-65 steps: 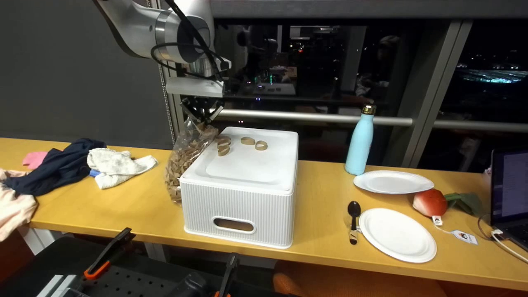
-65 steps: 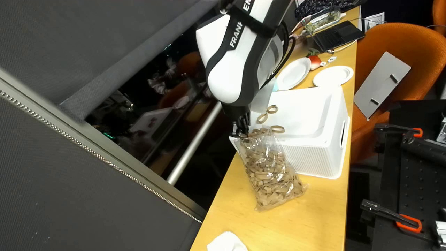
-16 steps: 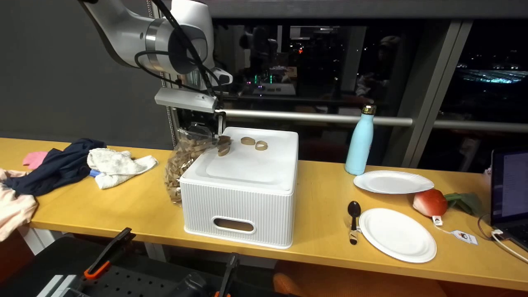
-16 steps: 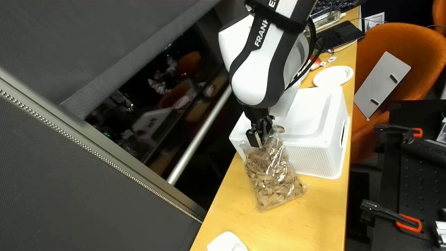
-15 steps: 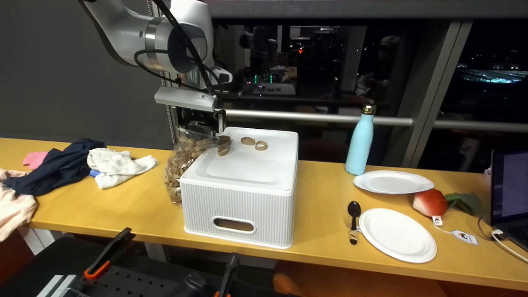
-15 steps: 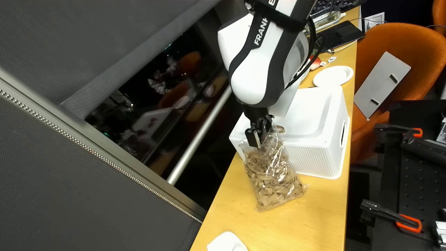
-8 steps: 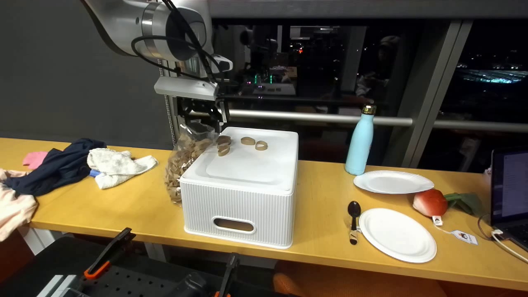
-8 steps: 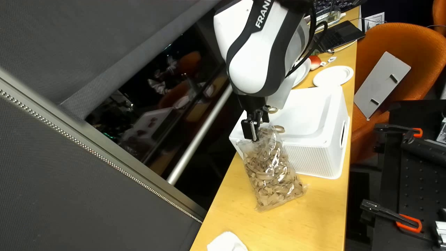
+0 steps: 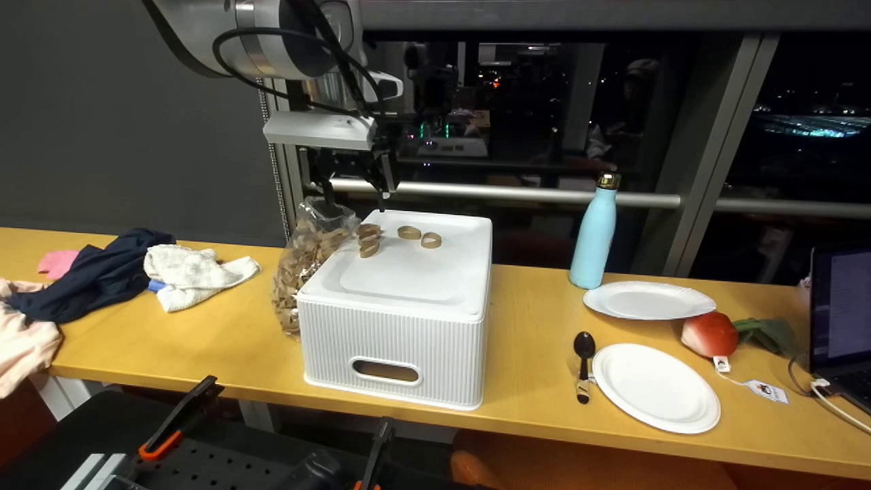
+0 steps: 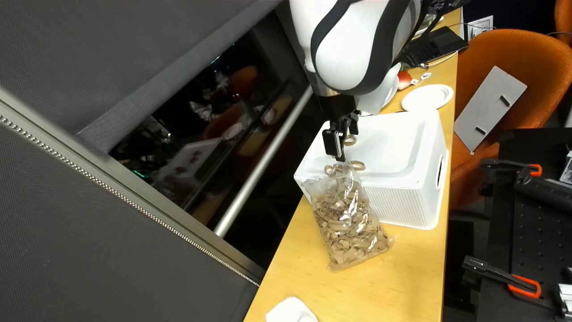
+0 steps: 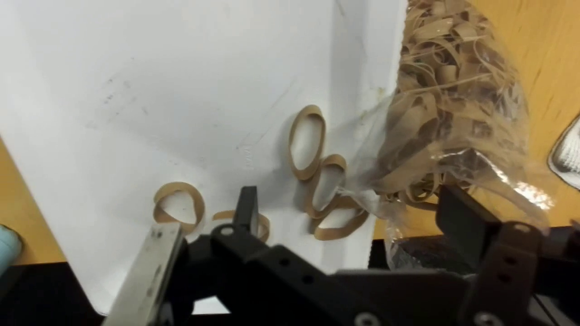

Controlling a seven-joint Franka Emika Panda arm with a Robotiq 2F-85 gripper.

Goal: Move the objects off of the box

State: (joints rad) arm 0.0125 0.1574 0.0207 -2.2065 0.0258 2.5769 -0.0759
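While the gripper (image 11: 352, 208) hangs overhead, jaws wide apart, five rings (image 9: 409, 233) sit on the box (image 9: 408, 337); yellow table (image 9: 531, 340) underneath, dark window (image 9: 531, 88) behind, grey blind (image 9: 122, 136) alongside.

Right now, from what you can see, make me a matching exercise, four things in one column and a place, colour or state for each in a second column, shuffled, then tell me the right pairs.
Things:
1. bottle
2. loose rubber bands
3. gripper
4. clear bag

Places, colours, states:
A. lying on top of the box
B. light blue, gold at the top
C. on the table, right beside the box
D. wide open

Right pairs: 1-B, 2-A, 3-D, 4-C.
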